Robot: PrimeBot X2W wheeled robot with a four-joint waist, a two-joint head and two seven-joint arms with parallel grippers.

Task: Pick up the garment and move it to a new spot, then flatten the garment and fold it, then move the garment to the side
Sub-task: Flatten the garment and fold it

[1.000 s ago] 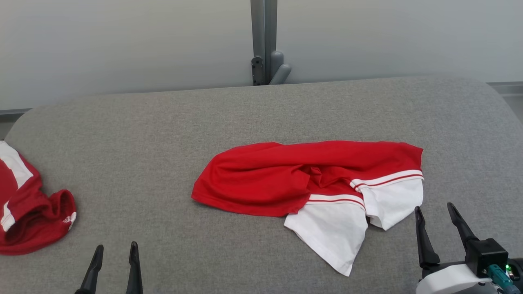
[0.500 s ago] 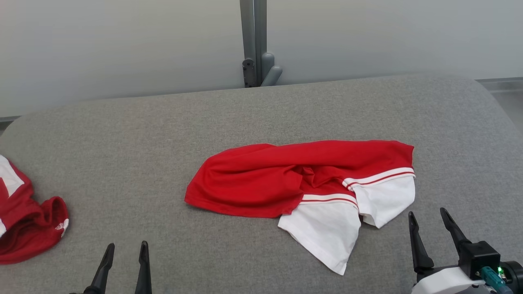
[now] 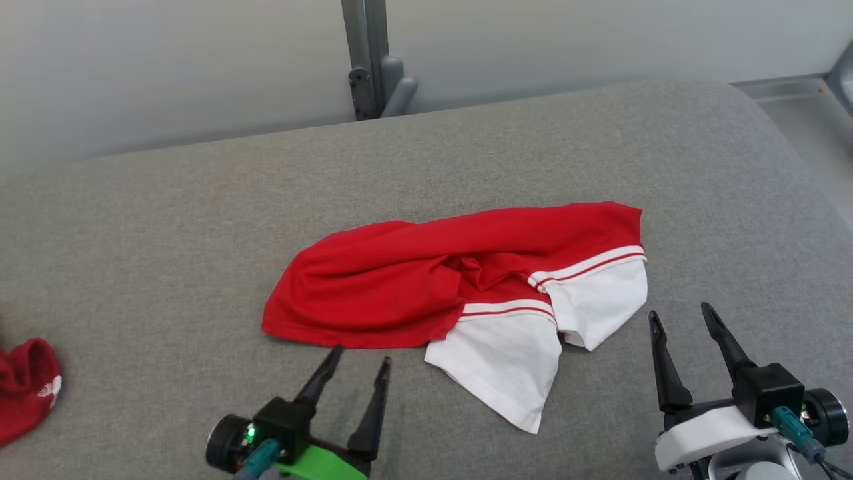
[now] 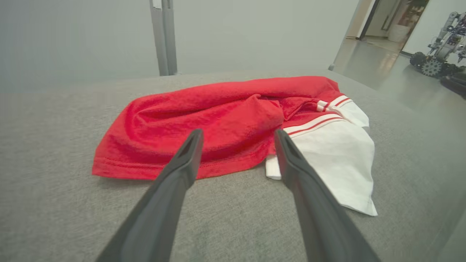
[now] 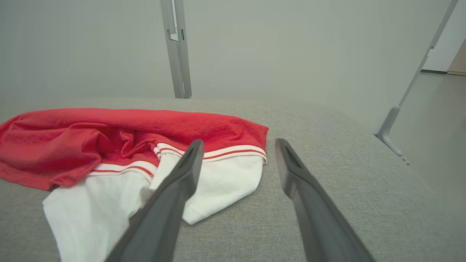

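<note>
Garment (image 3: 373,287) central; red cloth (image 3: 26,383), head view's left

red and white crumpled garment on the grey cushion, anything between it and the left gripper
Nothing visible. Only a strip of bare grey fabric surface separates the open left gripper from the near hem of the red and white crumpled garment.

Garment (image 3: 400,280) centred on surface (image 3: 133,233), second garment (image 3: 26,380) left

Red cloth (image 3: 26,383) (bunched) at table's (image 3: 166,233) left; post (image 3: 365,60) behind.
</note>
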